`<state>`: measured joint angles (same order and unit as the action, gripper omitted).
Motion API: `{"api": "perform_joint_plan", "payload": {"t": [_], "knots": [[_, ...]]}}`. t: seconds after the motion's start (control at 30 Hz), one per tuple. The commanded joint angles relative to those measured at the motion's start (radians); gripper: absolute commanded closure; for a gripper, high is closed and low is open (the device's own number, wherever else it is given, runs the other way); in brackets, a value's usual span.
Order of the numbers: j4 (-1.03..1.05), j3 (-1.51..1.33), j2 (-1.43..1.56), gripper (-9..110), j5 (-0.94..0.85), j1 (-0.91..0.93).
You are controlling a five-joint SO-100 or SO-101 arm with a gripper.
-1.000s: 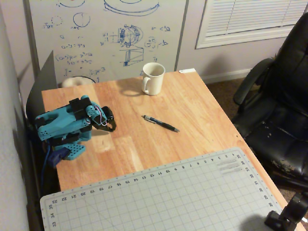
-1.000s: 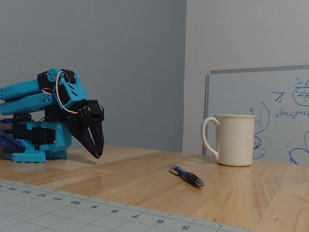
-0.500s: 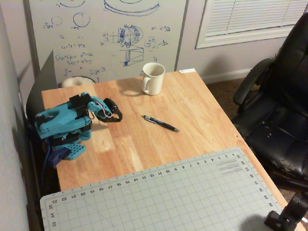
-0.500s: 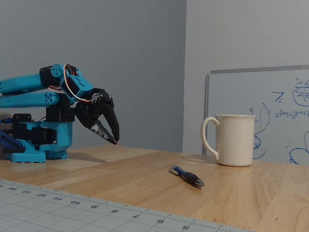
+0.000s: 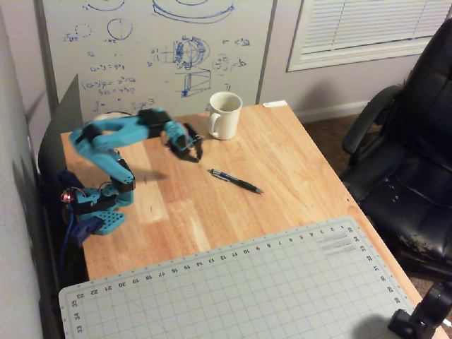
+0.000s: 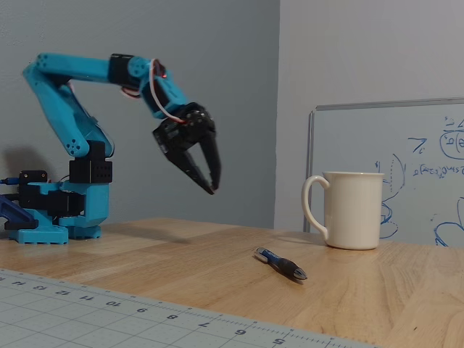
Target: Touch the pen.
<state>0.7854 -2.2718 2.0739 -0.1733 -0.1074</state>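
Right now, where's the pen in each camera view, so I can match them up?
High fixed view: the pen lies on bare table just right of centre, below the mug.
Low side fixed view: the pen lies low, right of centre, left of and nearer than the mug.
Shared landmark: the mug.

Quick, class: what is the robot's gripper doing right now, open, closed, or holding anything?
Black two-finger gripper: slightly open, holding nothing, raised above the wooden table.

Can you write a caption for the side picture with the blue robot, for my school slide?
Blue robot arm's pincer hangs above the wooden table, not touching the pen beside the white mug.
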Motion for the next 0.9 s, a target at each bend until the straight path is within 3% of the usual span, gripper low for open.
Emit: {"api": "perform_joint_plan", "payload": {"t": [0.0,0.37,0.87], "knots": [[-0.020,0.313,-0.225,101,-0.008,-0.005],[-0.012,0.742,-0.719,101,-0.009,-0.003],[-0.009,0.793,-0.847,101,-0.021,0.089]]}}
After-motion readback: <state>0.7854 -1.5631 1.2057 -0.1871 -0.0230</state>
